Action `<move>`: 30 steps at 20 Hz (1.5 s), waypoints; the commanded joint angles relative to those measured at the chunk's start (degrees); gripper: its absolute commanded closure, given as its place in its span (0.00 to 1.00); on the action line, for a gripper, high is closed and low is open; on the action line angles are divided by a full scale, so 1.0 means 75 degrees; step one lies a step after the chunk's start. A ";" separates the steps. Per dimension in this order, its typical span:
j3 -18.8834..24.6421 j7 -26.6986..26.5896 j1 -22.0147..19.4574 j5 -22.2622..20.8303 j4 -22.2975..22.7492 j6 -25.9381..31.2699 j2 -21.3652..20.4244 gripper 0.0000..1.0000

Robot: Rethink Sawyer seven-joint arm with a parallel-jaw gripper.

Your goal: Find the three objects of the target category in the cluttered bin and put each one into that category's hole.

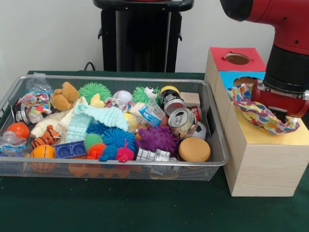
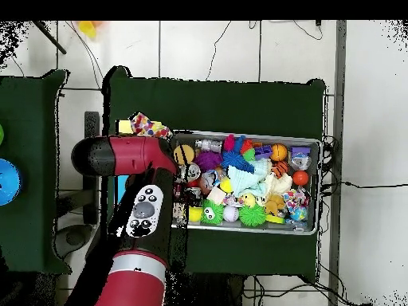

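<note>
light: even, bright indoor | shadows: soft, faint under bin | glare: slight on can

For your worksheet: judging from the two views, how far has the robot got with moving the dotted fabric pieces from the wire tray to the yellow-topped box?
Nothing looks finished yet. In hand: the large dotted cloth hangs at the gripper over the yellow-topped box, not visibly through its hole. Left: one small dotted bundle sits at the bin's left end in the front view; the third piece I cannot pick out among the clutter.
</note>
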 commanded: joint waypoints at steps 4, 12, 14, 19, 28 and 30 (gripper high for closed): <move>0.0621 0.1103 -0.0068 0.0265 0.0120 0.0737 -0.0147 1.00; 0.0616 0.1087 -0.0105 0.0313 0.0092 0.0935 -0.0372 1.00; 0.0564 0.1091 -0.0099 0.0342 0.0035 0.1294 -0.0589 1.00; 0.0589 0.1067 -0.0085 0.0377 0.0201 0.1605 -0.0963 1.00; 0.0622 0.1197 -0.0061 0.0433 0.0222 0.1555 -0.0982 1.00; 0.0671 0.1203 -0.0079 0.0485 0.0248 0.1535 -0.0984 1.00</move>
